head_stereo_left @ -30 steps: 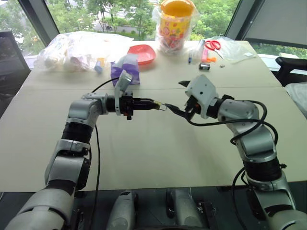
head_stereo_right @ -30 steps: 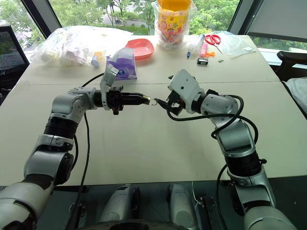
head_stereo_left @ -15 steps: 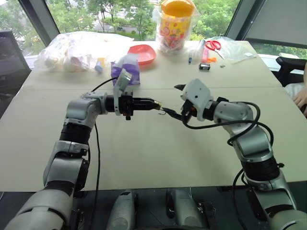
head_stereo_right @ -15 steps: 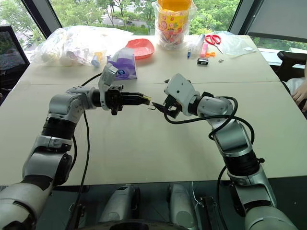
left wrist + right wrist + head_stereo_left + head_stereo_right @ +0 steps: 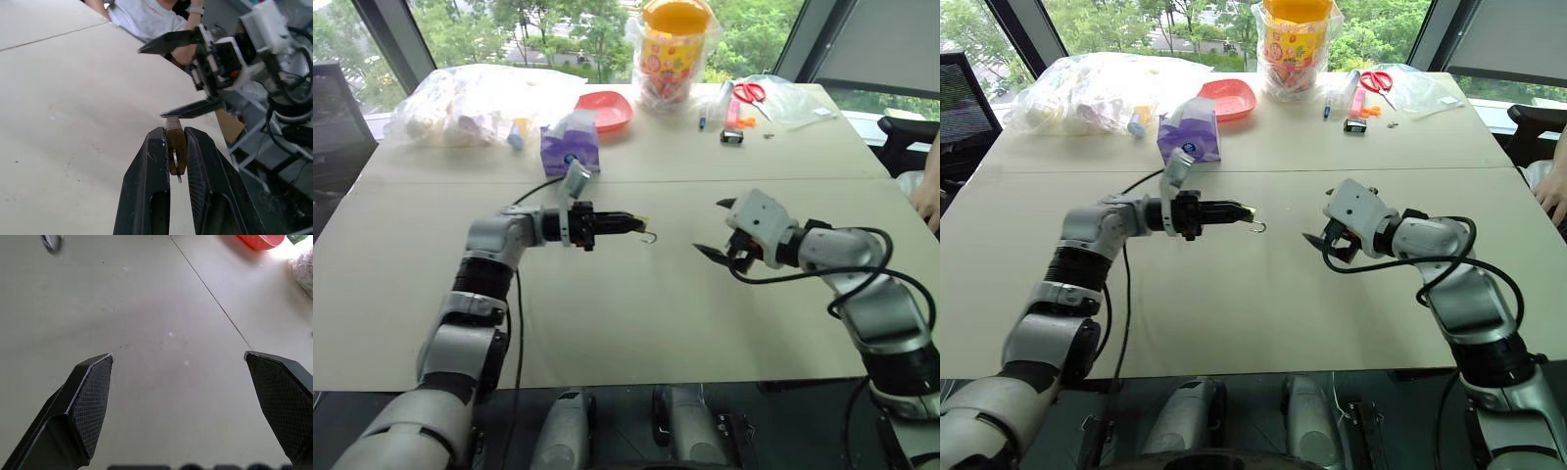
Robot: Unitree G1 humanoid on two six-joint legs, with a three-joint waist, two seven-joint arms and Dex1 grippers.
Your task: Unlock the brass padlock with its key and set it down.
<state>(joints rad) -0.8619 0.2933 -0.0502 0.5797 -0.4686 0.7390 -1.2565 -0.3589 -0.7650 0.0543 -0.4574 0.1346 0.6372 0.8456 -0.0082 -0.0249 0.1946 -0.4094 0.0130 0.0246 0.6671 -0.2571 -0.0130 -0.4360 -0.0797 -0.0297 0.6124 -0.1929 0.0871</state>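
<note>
The left gripper [image 5: 639, 224] pinches the brass padlock [image 5: 176, 147] above the table [image 5: 607, 313], its silvery loop [image 5: 649, 236] hanging free. At its three o'clock, well apart, the right gripper [image 5: 717, 230] gapes wide, holding nothing.

Two tools are showing: the left tool [image 5: 636, 221] and the right tool [image 5: 717, 231]. One brass padlock [image 5: 175, 145] is sitting between the left tool's fingers. On the bench [image 5: 607, 313], toward twelve o'clock, one red bowl [image 5: 604, 110], one purple pouch [image 5: 570, 145], one yellow tub [image 5: 674, 39] and one pair of scissors [image 5: 751, 93] are lying.
</note>
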